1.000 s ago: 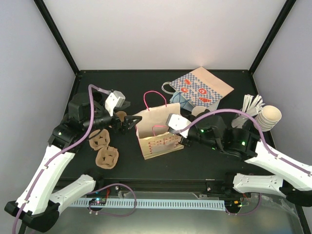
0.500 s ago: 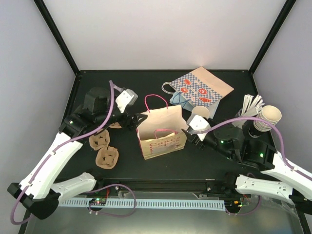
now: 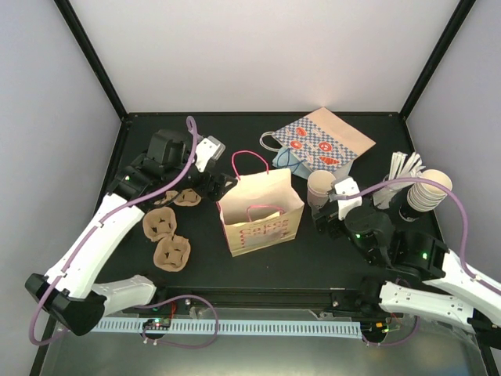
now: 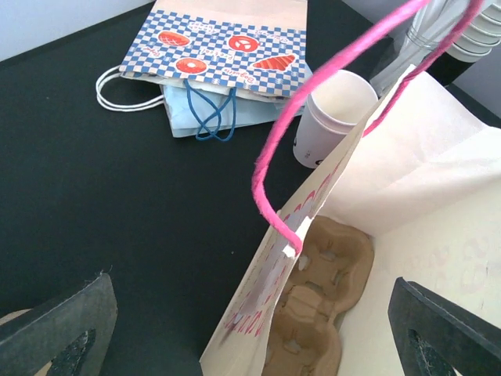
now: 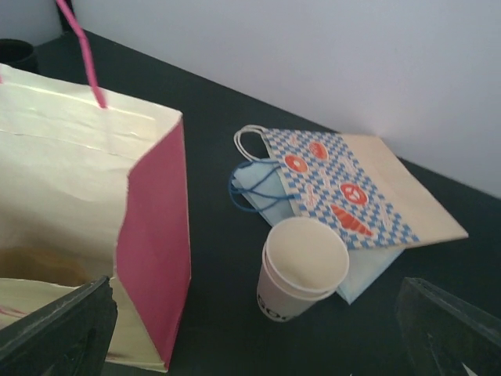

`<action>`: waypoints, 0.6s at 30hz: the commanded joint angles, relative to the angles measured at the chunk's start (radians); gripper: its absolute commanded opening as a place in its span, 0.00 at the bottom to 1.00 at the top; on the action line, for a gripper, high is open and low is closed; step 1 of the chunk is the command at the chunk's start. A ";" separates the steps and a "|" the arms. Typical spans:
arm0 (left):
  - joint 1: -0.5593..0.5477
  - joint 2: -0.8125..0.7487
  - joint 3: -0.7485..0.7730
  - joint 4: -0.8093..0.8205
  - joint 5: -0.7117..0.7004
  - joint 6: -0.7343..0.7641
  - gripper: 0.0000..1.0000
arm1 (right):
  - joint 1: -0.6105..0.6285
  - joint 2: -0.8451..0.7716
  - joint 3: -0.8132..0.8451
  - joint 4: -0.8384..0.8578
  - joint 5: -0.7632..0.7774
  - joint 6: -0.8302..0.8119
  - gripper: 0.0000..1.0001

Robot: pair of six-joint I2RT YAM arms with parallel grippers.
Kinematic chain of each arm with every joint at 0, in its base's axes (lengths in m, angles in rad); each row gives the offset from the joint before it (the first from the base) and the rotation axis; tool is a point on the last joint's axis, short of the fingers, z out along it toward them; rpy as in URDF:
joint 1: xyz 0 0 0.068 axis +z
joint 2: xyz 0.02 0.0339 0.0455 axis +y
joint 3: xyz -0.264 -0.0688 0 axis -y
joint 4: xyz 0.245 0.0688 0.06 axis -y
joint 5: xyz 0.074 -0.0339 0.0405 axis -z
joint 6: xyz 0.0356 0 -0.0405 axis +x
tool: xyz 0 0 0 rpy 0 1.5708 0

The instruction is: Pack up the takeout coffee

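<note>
The right gripper (image 3: 322, 213) had its fingers (image 5: 59, 329) spread wide, released and grasping nothing. Just ahead of them the takeout coffee cup (image 5: 303, 270), white with dark print low on its side, stood upright on the table, outside the bag and not gripped. To the left of those fingers stood the open paper bag (image 3: 262, 211) with pink handles.

The left gripper (image 3: 220, 186) was also wide open and empty, its fingers (image 4: 55, 329) poised over the bag's rim, with one pink handle arching up between them. Below them, a brown pulp cup carrier (image 4: 321, 290) lay at the bottom of the bag.

The black table (image 3: 235, 133) held a blue-checked bag (image 3: 325, 145) lying flat beyond the cup. More pulp carriers (image 3: 168, 251) lay beside the left arm. A stack of cream cups (image 3: 427, 192) stood right of the right gripper. Pale walls enclosed the table.
</note>
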 commanded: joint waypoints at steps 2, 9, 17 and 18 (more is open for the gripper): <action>0.020 0.022 0.015 -0.037 0.054 -0.015 0.97 | -0.050 0.031 -0.025 -0.073 0.010 0.176 1.00; 0.029 0.046 0.017 -0.063 0.090 0.019 0.93 | -0.244 0.158 0.060 -0.166 -0.174 0.237 1.00; 0.031 0.075 0.020 -0.071 0.094 0.049 0.82 | -0.386 0.190 0.075 -0.143 -0.297 0.244 1.00; 0.031 0.082 0.023 -0.072 0.100 0.056 0.80 | -0.387 0.190 0.074 -0.140 -0.301 0.245 1.00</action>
